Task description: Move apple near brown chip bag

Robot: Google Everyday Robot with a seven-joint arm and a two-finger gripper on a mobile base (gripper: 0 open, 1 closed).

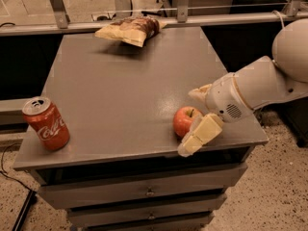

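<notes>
Camera view: my gripper (189,121) is spread, fingers flanking the small round red-orange apple (184,119); the wrinkly tan-brown chip bag (129,30) lies well beyond.

One each: apple (182,120), brown chip bag (129,29), can (46,123), gripper (190,122) by the apple.

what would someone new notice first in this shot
First, the white arm's gripper at the front right of the grey table, open, with one finger on either side of the red apple. Next, the red Coca-Cola can standing upright at the front left corner. The brown chip bag lies flat at the far edge.
</notes>
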